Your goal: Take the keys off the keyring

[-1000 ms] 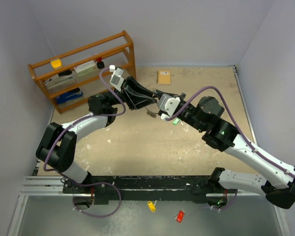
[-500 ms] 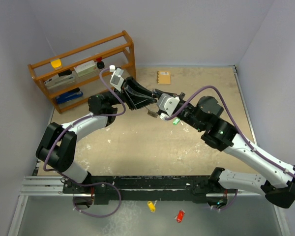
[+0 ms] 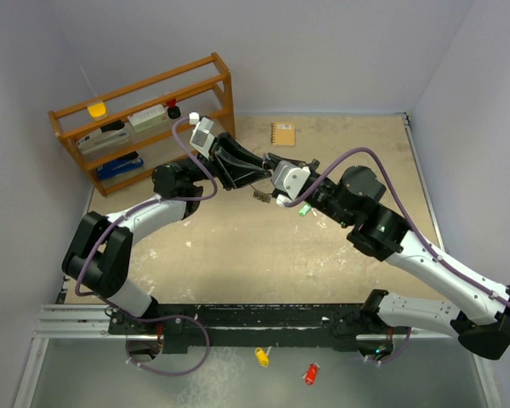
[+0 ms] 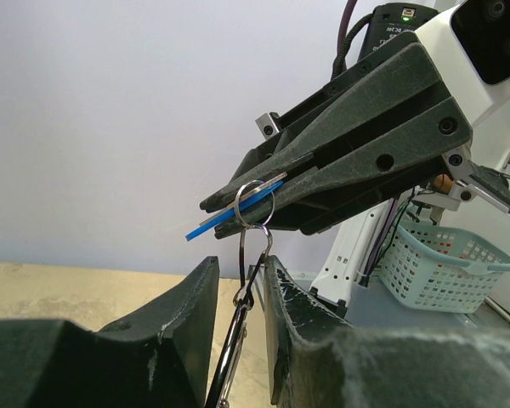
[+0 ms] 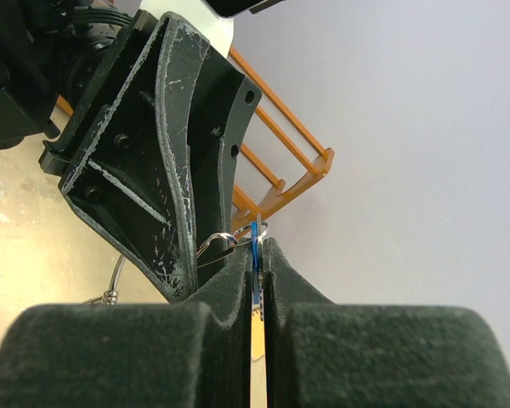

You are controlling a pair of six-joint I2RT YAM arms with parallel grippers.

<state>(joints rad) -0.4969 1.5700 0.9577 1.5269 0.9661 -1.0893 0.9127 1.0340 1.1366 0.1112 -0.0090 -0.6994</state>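
My two grippers meet above the middle of the table. My left gripper [image 3: 257, 176] [image 4: 240, 265] is closing on the keyring [image 4: 246, 295], whose thin silver wire and clasp run up between its fingers. My right gripper [image 3: 273, 167] [image 5: 257, 242] is shut on the blue-tagged key [image 4: 225, 220] [image 5: 255, 246], which hangs on a small split ring [image 4: 255, 204] hooked to the keyring. The light green-tagged key [image 3: 304, 210] shows beside the right wrist; I cannot tell whether it lies on the table. Small metal bits [image 3: 259, 195] dangle below the grippers.
A wooden rack [image 3: 144, 119] with small items stands at the back left. A brown notebook [image 3: 282, 133] lies at the back. A yellow tag [image 3: 261, 355] and a red tag [image 3: 310, 372] lie on the near ledge. A green basket [image 4: 442, 263] shows in the left wrist view.
The right gripper has not moved, and the dangling bits hang at about the same place. The right grip is unchanged; the left gripper has closed a little further.
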